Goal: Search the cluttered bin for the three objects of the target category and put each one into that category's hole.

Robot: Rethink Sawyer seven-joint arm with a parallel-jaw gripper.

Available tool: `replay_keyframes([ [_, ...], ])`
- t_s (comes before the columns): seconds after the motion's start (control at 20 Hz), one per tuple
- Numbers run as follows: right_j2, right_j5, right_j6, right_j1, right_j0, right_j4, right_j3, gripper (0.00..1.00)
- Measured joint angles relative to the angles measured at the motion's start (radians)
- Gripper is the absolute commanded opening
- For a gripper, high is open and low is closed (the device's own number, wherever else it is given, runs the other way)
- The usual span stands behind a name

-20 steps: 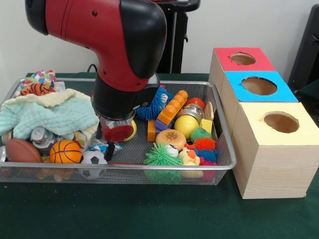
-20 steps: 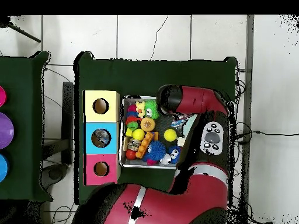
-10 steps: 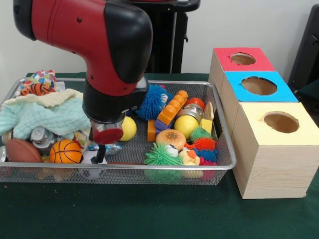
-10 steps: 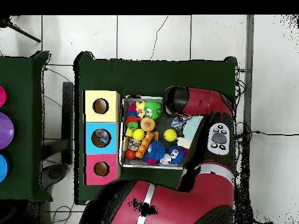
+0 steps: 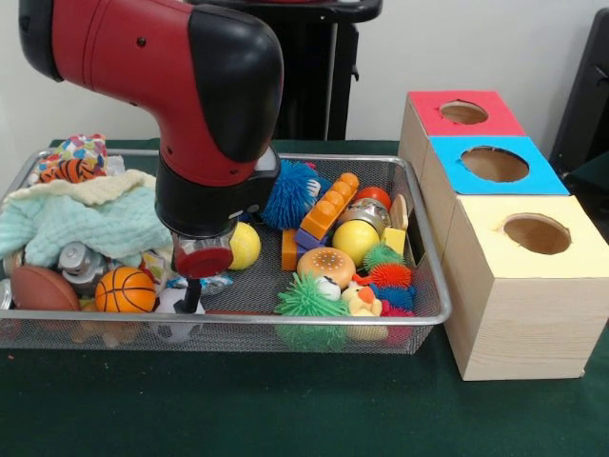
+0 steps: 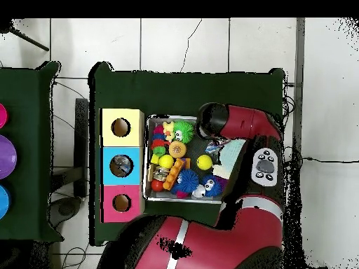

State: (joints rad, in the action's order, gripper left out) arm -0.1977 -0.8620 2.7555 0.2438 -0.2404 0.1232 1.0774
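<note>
Front view: arm down inside the wire-mesh bin on the green counter. Hand low at the bin's near rim, over a small soccer ball, beside the mini basketball; cannot tell if its grip is open or closed. Brown football at the near left end, under the mint cloth. Yellow ball just behind the hand. Red box, blue box and yellow box stand right of the bin, each with a round top hole.

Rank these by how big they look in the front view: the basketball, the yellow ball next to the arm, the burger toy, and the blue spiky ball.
1. Blue spiky ball, partly hidden by the arm
2. Basketball
3. Burger toy, close to the basketball, so unsure
4. Yellow ball, partly hidden by the arm
</note>
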Motion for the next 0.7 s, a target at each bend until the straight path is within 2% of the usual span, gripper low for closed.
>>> replay_keyframes([
  [0.7, 0.0, 0.0, 0.0, 0.004, 0.041, -0.054, 0.004, 1.0],
])
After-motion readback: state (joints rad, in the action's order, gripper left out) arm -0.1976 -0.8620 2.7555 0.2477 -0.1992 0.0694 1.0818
